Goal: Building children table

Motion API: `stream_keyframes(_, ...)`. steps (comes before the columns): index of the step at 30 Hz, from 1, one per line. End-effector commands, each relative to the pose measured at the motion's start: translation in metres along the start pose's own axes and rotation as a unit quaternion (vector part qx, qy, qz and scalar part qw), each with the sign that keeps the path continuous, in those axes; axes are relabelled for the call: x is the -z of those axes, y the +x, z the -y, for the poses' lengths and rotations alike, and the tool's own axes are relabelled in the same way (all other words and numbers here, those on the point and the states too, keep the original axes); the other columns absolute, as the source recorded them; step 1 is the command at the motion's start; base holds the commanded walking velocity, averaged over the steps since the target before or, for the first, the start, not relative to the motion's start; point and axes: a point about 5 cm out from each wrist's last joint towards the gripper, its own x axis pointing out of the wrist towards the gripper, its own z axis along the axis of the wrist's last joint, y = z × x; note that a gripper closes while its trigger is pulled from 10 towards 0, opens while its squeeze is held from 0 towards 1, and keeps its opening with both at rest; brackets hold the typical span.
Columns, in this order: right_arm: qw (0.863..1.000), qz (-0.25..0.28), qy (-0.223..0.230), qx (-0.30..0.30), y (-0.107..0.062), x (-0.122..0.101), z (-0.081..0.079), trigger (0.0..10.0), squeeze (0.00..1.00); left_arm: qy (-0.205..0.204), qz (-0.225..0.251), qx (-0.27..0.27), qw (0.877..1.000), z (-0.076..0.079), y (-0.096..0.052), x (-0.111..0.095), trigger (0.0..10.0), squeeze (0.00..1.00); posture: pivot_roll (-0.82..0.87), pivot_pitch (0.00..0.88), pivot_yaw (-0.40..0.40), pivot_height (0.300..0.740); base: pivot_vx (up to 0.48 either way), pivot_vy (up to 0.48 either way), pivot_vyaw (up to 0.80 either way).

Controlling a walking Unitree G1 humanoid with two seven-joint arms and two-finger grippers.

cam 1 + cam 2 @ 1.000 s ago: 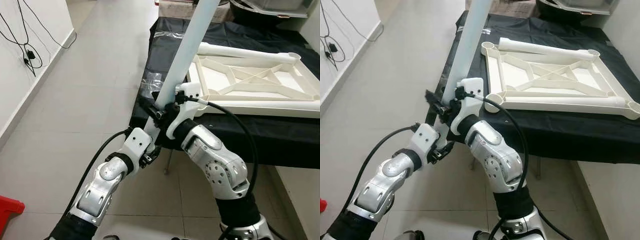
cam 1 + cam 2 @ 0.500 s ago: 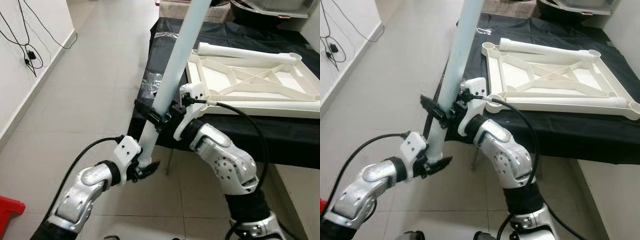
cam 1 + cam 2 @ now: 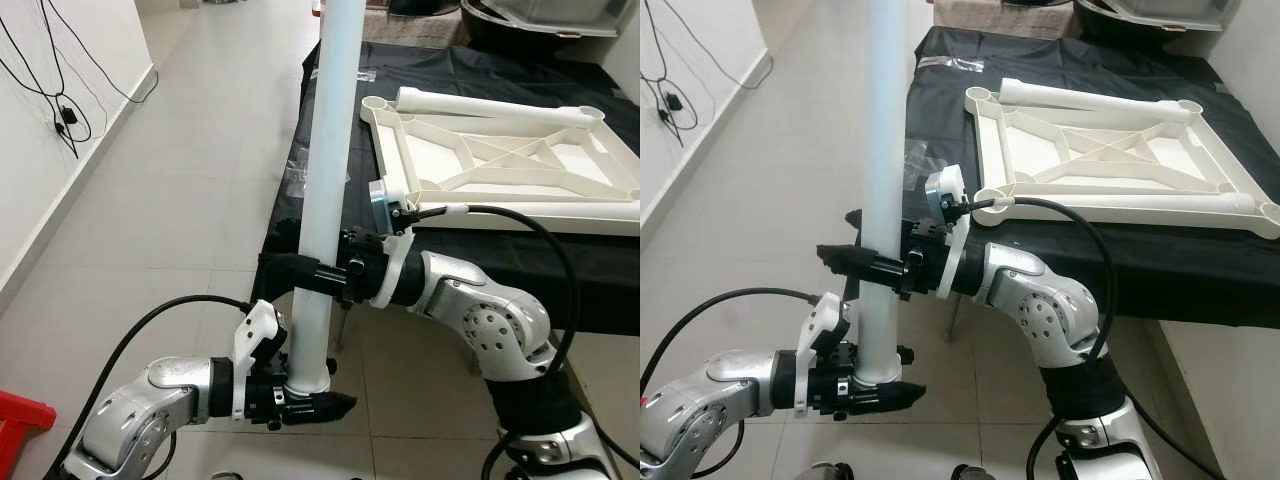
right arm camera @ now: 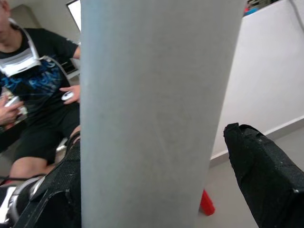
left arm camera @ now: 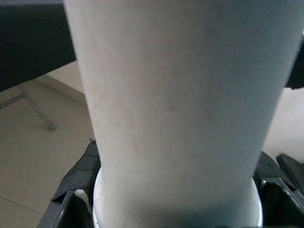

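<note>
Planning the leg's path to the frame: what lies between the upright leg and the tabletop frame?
In the left eye view, black table cloth and the right wrist camera lie between leg and frame.

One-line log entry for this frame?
step: leg held upright | left gripper: shut on leg bottom | right gripper: open around leg higher | tabletop: upside down on table

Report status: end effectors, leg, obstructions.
Left end effector shut on table leg at its bottom end. Right end effector open around it higher up. Leg upright, off the left edge of the black table. Upturned table frame lies there, untouched.
</note>
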Motion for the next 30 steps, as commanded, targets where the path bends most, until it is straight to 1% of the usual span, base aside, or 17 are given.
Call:
stream_keyframes(1,1.0,-0.011,0.008,-0.027,0.004,0.004,-0.007,10.0,0.0,0.001,-0.003,0.031,1.0,0.009,0.005,0.002,10.0,0.0,0.06,0.187,-0.035,0.74,0.0,0.0,0.0)
stream_keyframes(5,0.999,-0.021,0.015,-0.048,0.004,0.005,-0.011,10.0,0.0,-0.006,-0.015,0.037,0.999,0.01,0.002,0.006,10.0,0.0,0.06,0.188,-0.033,0.74,0.0,0.0,0.0)
stream_keyframes(9,0.998,-0.025,0.019,-0.055,0.004,0.006,-0.013,10.0,0.0,-0.008,-0.02,0.033,0.999,0.009,0.0,0.008,10.0,0.0,0.06,0.189,-0.032,0.74,0.0,0.0,0.0)
stream_keyframes(11,0.997,-0.03,0.024,-0.067,0.004,0.007,-0.015,10.0,0.0,-0.019,-0.027,0.024,0.999,0.006,-0.003,0.01,10.0,0.0,0.06,0.188,-0.031,0.74,0.0,0.0,0.0)
stream_keyframes(17,0.995,-0.044,0.025,-0.08,0.003,0.012,-0.019,10.0,0.0,-0.031,-0.031,0.021,0.999,0.004,-0.006,0.011,10.0,0.0,0.06,0.189,-0.029,0.74,0.0,0.0,0.0)
stream_keyframes(24,0.994,-0.053,0.027,-0.087,0.003,0.014,-0.021,10.0,0.0,-0.03,-0.037,0.028,0.998,0.005,-0.007,0.012,10.0,0.0,0.06,0.188,-0.033,0.74,0.0,0.0,0.0)
stream_keyframes(25,0.994,-0.055,0.03,-0.09,0.003,0.015,-0.022,9.7,0.0,-0.031,-0.037,0.03,0.998,0.005,-0.007,0.012,10.0,0.0,0.06,0.188,-0.031,0.74,0.0,0.0,0.0)
stream_keyframes(27,0.994,-0.055,0.03,-0.09,0.003,0.015,-0.022,9.7,0.0,-0.031,-0.037,0.03,0.998,0.005,-0.007,0.012,10.0,0.0,0.06,0.188,-0.031,0.74,0.0,0.0,0.0)
stream_keyframes(28,0.993,-0.059,0.033,-0.094,0.004,0.017,-0.023,0.3,0.0,-0.035,-0.037,0.032,0.998,0.005,-0.007,0.013,10.0,0.0,0.06,0.188,-0.033,0.74,0.0,0.0,0.0)
stream_keyframes(29,0.993,-0.059,0.033,-0.094,0.004,0.017,-0.023,0.3,0.0,-0.035,-0.037,0.032,0.998,0.005,-0.007,0.013,10.0,0.0,0.06,0.188,-0.033,0.74,0.0,0.0,0.0)
stream_keyframes(30,0.993,-0.06,0.034,-0.096,0.004,0.018,-0.023,0.0,0.0,-0.036,-0.038,0.032,0.998,0.005,-0.007,0.013,10.0,0.0,0.06,0.187,-0.032,0.74,0.0,0.0,0.0)
